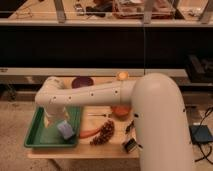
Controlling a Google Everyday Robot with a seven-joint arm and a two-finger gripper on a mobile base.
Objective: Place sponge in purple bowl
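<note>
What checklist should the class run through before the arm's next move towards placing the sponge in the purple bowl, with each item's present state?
1. Small grey-blue sponge block found, lying in the green plastic tray: ok.
2. Gripper low over the tray, just left of the sponge: ok.
3. Fingers open: ok.
4. Sponge gripped: not ok.
5. Round purple bowl in view, beyond the white arm: ok.
6. Bowl's inside free: ok.
</note>
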